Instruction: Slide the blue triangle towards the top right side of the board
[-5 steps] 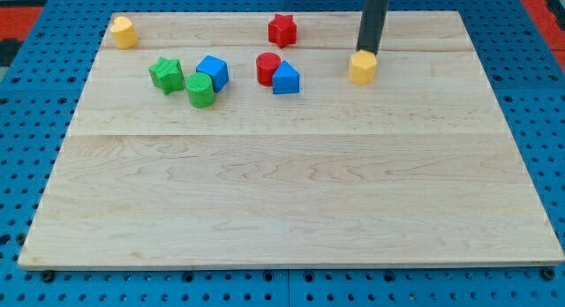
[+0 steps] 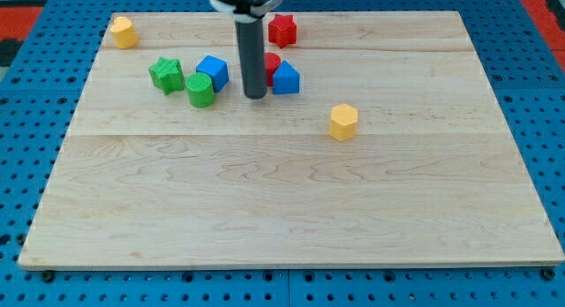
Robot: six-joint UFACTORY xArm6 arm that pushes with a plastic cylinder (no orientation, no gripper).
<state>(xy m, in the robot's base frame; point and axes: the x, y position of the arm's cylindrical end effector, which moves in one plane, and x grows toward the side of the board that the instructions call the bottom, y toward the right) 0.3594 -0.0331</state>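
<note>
The blue triangle point(image 2: 285, 78) lies on the wooden board point(image 2: 291, 210) in the upper middle, touching a red cylinder point(image 2: 272, 63) at its upper left. My tip point(image 2: 255, 96) stands just left of the blue triangle and below the red cylinder, which the rod partly hides. The tip is close to the triangle's left side; contact cannot be told.
A blue cube point(image 2: 213, 72), a green cylinder point(image 2: 200, 91) and a green star point(image 2: 166, 74) cluster to the left. A red star point(image 2: 282, 29) sits near the top edge. A yellow hexagon point(image 2: 343, 122) lies right of centre, another yellow block point(image 2: 124, 32) at the top left corner.
My tip has moved from the top right to the left, beside the blue triangle. The yellow hexagon has shifted down and slightly left from its earlier spot.
</note>
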